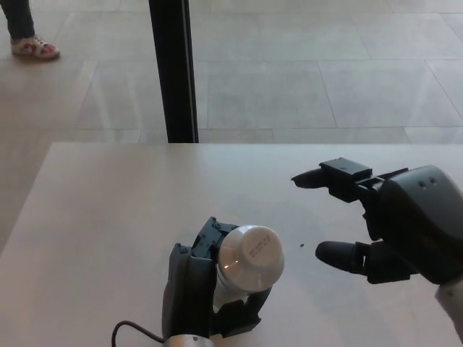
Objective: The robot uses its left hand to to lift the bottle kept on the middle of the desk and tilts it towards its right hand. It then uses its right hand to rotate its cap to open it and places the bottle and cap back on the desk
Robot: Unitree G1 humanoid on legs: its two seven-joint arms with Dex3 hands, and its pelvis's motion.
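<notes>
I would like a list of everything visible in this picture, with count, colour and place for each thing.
bottle: one, white body, held above the desk, near edge centre
cap: one, silver-white, on the bottle, facing the camera
desk: one, pale beige, fills the lower half
pillar: one, black, behind the desk
floor: grey tiles, beyond the desk
person's foot: one, top left corner, on the floor
cable: one, black, by the left wrist
left hand: black, shut on the bottle
right hand: black, open, right of the cap, apart from it

An indoor hall: pale tiled floor (289,79), black pillar (173,69), plain desk (108,210).
</notes>
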